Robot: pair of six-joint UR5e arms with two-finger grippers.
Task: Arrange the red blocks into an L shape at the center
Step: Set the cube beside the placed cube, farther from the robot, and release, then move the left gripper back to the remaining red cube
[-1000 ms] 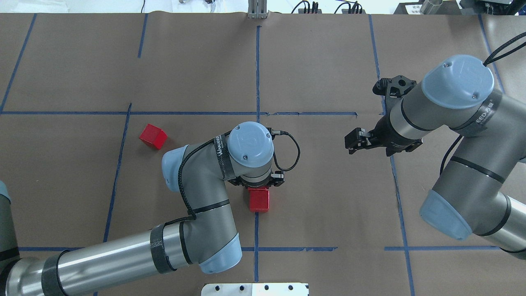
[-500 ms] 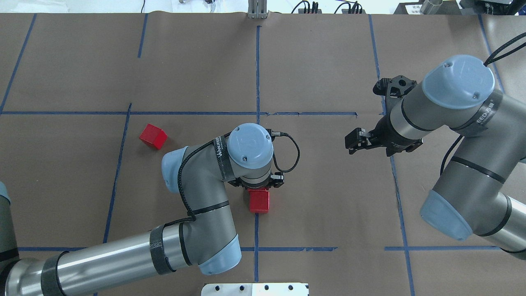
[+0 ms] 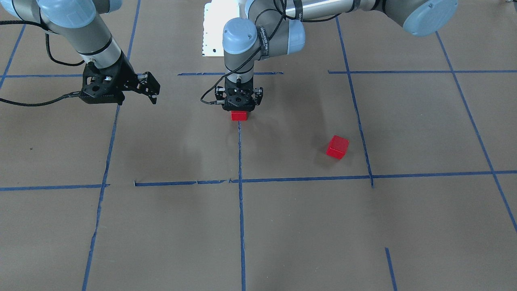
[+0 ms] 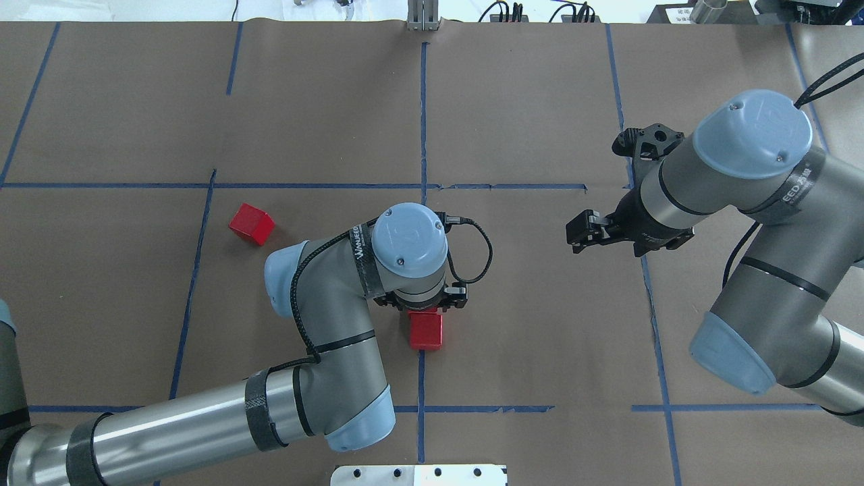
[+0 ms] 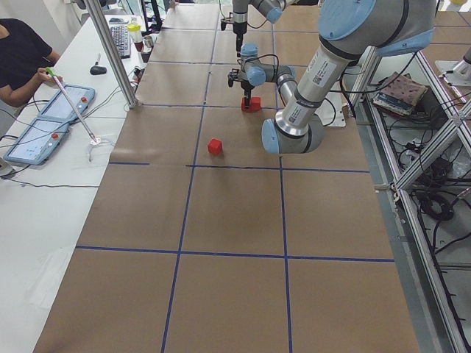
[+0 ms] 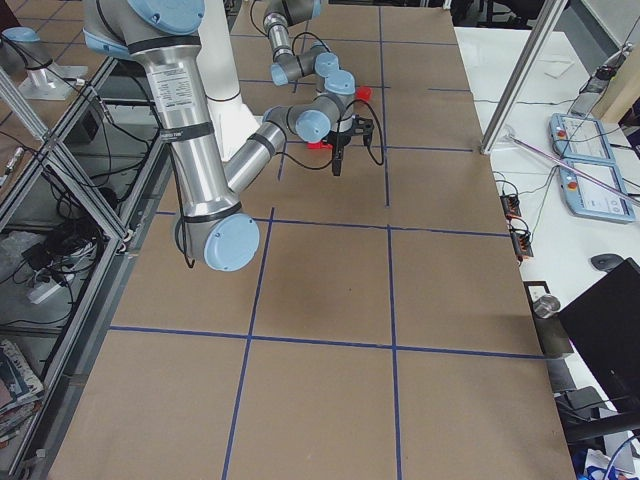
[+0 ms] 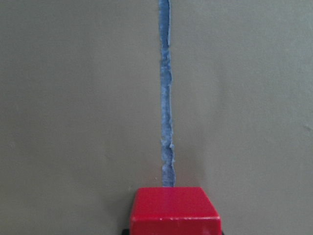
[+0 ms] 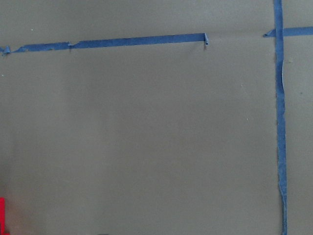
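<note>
- Left gripper (image 3: 239,107) over central red block (image 4: 426,331) at center (image 3: 240,135); whether clamped, cannot tell.
- Stray red block (image 4: 251,223), left of middle in overhead view, outstanding; L judged incomplete.
- Right gripper (image 4: 578,236): fingers apart, empty.

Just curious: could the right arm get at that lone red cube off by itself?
Probably not easily: the lone red cube lies on the robot's left side, and the left arm stands between it and the right gripper.
</note>
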